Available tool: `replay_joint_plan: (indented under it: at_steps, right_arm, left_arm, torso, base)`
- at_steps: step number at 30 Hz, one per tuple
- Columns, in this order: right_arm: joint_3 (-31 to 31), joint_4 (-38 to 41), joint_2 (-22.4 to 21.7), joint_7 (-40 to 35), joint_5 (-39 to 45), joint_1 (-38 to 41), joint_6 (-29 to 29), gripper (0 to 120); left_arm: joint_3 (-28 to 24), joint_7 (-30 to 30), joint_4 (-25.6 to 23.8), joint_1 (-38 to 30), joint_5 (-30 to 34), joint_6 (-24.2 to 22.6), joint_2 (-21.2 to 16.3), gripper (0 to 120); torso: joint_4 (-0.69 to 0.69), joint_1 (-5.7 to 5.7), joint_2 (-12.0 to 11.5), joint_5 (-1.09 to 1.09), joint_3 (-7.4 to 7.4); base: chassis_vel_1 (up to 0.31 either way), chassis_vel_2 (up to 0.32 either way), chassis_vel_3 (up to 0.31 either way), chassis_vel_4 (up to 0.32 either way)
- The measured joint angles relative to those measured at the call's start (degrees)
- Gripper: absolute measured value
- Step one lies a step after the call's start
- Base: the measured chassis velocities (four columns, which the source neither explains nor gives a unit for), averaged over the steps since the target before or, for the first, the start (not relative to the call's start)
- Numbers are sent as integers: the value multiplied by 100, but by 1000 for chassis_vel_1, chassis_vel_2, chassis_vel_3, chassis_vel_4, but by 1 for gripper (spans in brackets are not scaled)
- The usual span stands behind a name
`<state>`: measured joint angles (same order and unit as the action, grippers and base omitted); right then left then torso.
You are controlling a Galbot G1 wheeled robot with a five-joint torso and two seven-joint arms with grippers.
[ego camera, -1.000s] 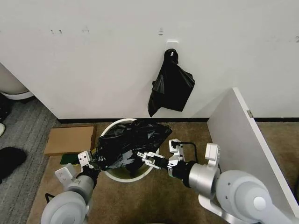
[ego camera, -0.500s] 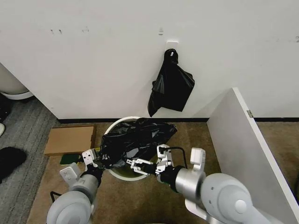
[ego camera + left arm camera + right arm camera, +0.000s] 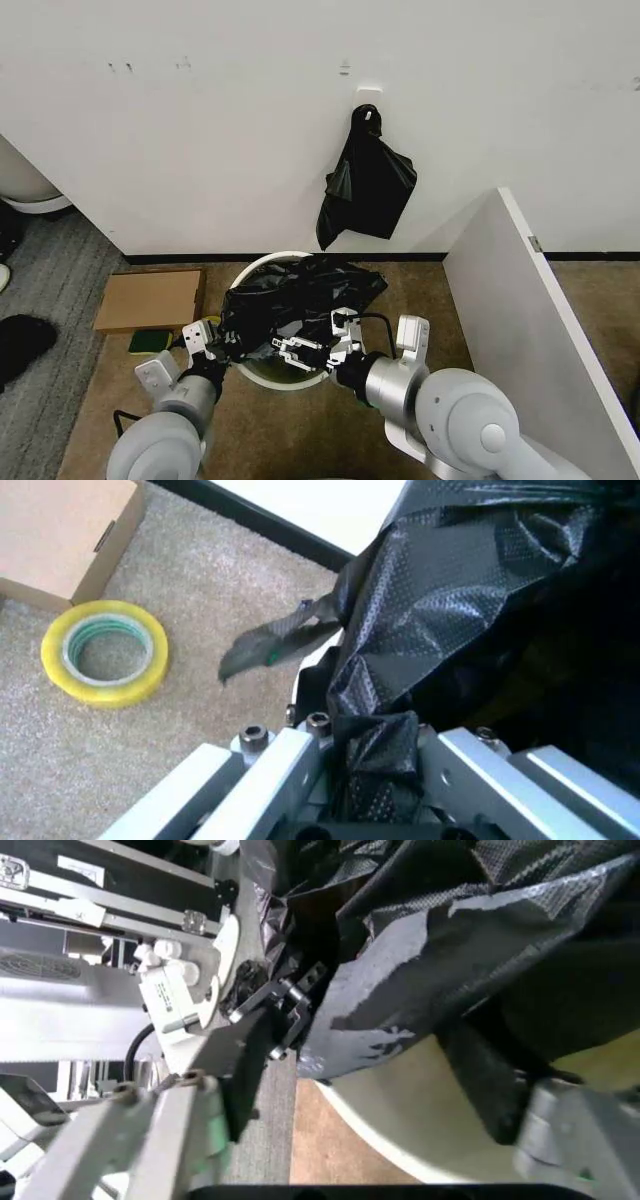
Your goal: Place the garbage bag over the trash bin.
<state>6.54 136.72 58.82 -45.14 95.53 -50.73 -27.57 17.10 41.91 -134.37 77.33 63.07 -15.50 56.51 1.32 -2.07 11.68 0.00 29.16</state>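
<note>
The cream-white trash bin (image 3: 258,266) stands on the carpet by the wall. The crinkled black garbage bag (image 3: 300,295) lies bunched over its mouth and covers most of the rim. My left gripper (image 3: 207,340) is at the bin's left side, shut on a fold of the garbage bag (image 3: 375,761). At the near rim my right gripper (image 3: 292,350) is open, its fingers spread on either side of a hanging strip of the bag (image 3: 490,1080).
A smaller black bag bundle (image 3: 368,185) hangs from a wall hook above the bin. A cardboard box (image 3: 150,298) and a yellow tape roll (image 3: 105,652) lie left of the bin. A white partition panel (image 3: 520,300) stands on the right.
My right gripper has moved left, in to the bin's near rim. The left gripper has shifted slightly right and forward with the bag, which now reaches farther over the right rim.
</note>
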Motion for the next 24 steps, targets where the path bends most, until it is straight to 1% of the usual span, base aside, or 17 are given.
replay_joint_plan:
  at_steps: [1, 2, 3, 7, 9, 10, 12, 13, 15, 16, 24]
  right_arm:
    - [0, -1, 2, 1, -16, -4, 0, 53]
    - [-1, -1, 2, 3, -23, -5, 0, 51]
    - [-1, -1, 2, 3, -23, -5, 0, 51]
    - [-12, -2, -3, 21, -80, -4, 4, 32]
    - [-11, -2, -4, 38, -113, -3, 4, 27]
    - [-11, -2, -4, 38, -113, -3, 4, 27]
    - [-3, -2, -5, 71, -173, -8, 5, 15]
    - [-3, -2, -5, 76, -182, -14, 5, 14]
    - [-2, 5, -10, 93, -223, -56, 6, 3]
    - [0, 14, -17, 98, -239, -78, 6, 1]
    - [-83, 225, -178, 116, -314, -260, 0, 0]
  left_arm:
    - [0, 0, -2, 0, 0, 1, 4, 0]
    - [0, 0, -3, 0, 0, 1, 6, 0]
    - [0, 0, -3, 0, 0, 1, 6, 0]
    - [2, 0, -8, 4, -5, 11, 11, 0]
    - [5, 0, -8, -1, -6, 15, 12, 0]
    - [5, 0, -8, -1, -6, 15, 12, 0]
    - [8, 3, -8, -9, -6, 30, 17, 0]
    - [9, 4, -8, -11, -6, 34, 20, 0]
    - [34, 23, 15, -27, 17, 73, 44, 0]
    - [48, 40, 35, -37, 44, 90, 56, 0]
    - [141, 65, 287, -168, 185, 216, 140, 0]
  torso:
    - [0, 0, 0, 0, 0]
    - [0, 0, 0, 0, 0]
    - [0, 0, 0, 0, 0]
    - [0, 0, 0, 0, 0]
    - [0, 0, 0, 0, 0]
    - [0, 0, 0, 0, 0]
    - [0, 0, 0, 0, 0]
    - [0, 0, 0, 0, 0]
    - [0, 0, 0, 0, 0]
    - [0, 0, 0, 0, 0]
    - [0, 0, 0, 0, 0]
  base:
    - [0, 0, 0, 0]
    - [0, 0, 0, 0]
    - [0, 0, 0, 0]
    - [0, 0, 0, 0]
    - [0, 0, 0, 0]
    - [0, 0, 0, 0]
    - [0, 0, 0, 0]
    - [0, 0, 0, 0]
    - [0, 0, 0, 0]
    - [0, 0, 0, 0]
    - [0, 0, 0, 0]
